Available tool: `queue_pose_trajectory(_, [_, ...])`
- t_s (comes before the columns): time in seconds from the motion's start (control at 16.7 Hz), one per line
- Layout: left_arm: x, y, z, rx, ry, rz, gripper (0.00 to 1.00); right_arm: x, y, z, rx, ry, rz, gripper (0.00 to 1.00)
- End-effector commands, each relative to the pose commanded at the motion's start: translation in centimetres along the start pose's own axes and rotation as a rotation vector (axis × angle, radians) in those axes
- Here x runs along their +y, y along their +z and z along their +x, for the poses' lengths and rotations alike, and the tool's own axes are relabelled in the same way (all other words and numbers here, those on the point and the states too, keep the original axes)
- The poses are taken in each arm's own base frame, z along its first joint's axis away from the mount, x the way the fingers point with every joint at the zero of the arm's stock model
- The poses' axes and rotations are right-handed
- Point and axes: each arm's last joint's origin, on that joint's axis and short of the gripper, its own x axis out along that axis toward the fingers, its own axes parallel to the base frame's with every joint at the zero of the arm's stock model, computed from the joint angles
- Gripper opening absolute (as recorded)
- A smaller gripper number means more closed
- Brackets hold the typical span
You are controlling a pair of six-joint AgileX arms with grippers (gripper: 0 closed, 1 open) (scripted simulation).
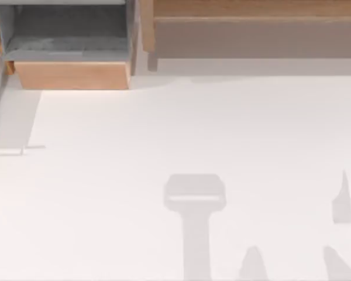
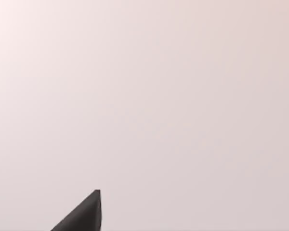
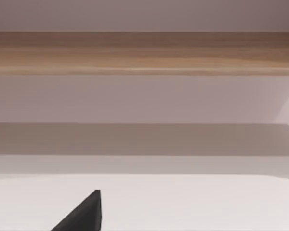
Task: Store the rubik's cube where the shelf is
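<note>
Noted shelf [image 1: 251, 9] at far edge of desk [image 1: 134, 134], running from centre to right side, upright wooden end at its left, shaded recess beneath. Seen again close ahead in right wrist view [image 3: 144, 53], above white desk surface. Logged boxy wooden compartment [image 1: 70, 75] at far left, beside shelf's upright end. Saw dark tip of left gripper [image 2: 84, 216] over plain pale surface; dark tip of right gripper [image 3: 84, 216] facing shelf. Cannot tell open or closed for either gripper.
</note>
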Motion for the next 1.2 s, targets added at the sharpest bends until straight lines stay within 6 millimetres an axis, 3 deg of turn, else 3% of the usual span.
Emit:
queue_pose_trajectory(0.3, [0.7, 3.2, 6.2, 0.198, -0.212, -0.335, 1.0, 0.0, 0.0, 0.0, 0.0, 0.0, 0.0, 1.0])
queue_pose_trajectory(0.54, [-0.9, 8.5, 8.8, 0.458, -0.465, -0.542, 1.0, 0.0, 0.0, 0.0, 0.0, 0.0, 0.0, 1.0])
queue_pose_trajectory(0.9, [-4.6, 18.4, 8.9, 0.8, -0.784, -0.596, 1.0, 0.0, 0.0, 0.0, 0.0, 0.0, 0.0, 1.0])
queue_pose_trajectory(1.08, [-7.0, 21.7, 8.3, 0.931, -0.9, -0.55, 1.0, 0.0, 0.0, 0.0, 0.0, 0.0, 0.0, 1.0])
queue_pose_trajectory(1.2, [-8.5, 22.7, 8.0, 1.0, -0.953, -0.518, 1.0, 0.0, 0.0, 0.0, 0.0, 0.0, 0.0, 1.0])
